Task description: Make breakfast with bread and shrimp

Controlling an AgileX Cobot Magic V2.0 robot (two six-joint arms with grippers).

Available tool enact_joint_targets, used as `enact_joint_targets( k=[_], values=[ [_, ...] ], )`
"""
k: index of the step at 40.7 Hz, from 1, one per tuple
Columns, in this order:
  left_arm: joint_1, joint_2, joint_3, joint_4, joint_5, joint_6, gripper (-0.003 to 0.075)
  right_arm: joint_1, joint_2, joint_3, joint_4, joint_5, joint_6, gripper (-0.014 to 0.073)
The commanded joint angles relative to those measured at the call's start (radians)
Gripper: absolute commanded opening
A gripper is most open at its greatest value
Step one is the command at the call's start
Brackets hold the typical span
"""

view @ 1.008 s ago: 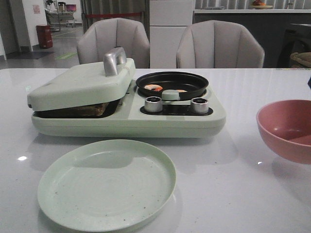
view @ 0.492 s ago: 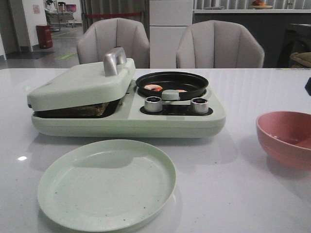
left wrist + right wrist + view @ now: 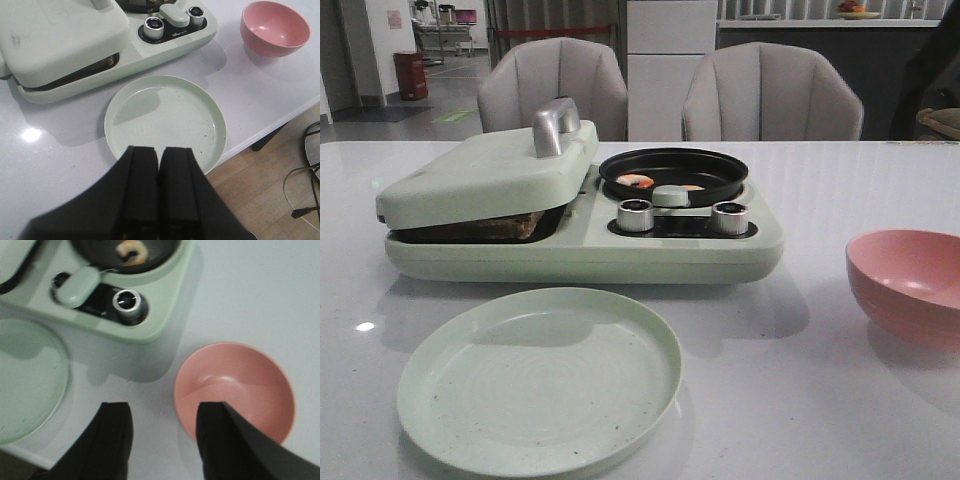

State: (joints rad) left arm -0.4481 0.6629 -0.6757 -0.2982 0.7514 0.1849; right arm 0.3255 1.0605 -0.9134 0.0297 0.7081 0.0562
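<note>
The bread [image 3: 508, 226] shows only as a brown edge in the gap under the closed lid [image 3: 490, 172] of the pale green breakfast machine; the same edge appears in the left wrist view [image 3: 103, 63]. Two shrimp [image 3: 636, 181] lie in the black pan [image 3: 674, 163] on the machine's right half, and one curled shrimp [image 3: 131, 251] shows in the right wrist view. My left gripper [image 3: 159, 150] is shut and empty, high over the near rim of the pale green plate [image 3: 165, 112]. My right gripper [image 3: 162, 407] is open and empty, above the table beside the pink bowl [image 3: 235, 390].
The empty plate [image 3: 540, 378] sits in front of the machine [image 3: 580, 252]. The pink bowl [image 3: 908, 283] stands upright on the table at the right. Two metal knobs [image 3: 635, 214] face me below the pan. The table's near edge and floor cables [image 3: 307, 175] show in the left wrist view.
The pink bowl has come down from a tilted, raised pose and now rests level on the table. The dark arm part at the right edge has left that spot.
</note>
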Motion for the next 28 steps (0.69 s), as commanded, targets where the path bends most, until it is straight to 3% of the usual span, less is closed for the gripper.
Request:
enact_joint_targets(
  k=[1,9,28],
  values=[
    [-0.008,-0.003,-0.028,-0.025,-0.063,-0.006,0.0102,0.081,-0.084,-0.022,-0.03,0.063,-0.003,0.0422],
    [-0.008,-0.003,-0.028,-0.025,-0.063,-0.006,0.0101,0.136,-0.212,-0.018,-0.091,0.264,0.092,0.0421],
    [-0.008,-0.003,-0.028,-0.025,-0.063,-0.006,0.0101,0.136,-0.583,0.187,-0.134,0.33,0.112,0.0421]
  ],
)
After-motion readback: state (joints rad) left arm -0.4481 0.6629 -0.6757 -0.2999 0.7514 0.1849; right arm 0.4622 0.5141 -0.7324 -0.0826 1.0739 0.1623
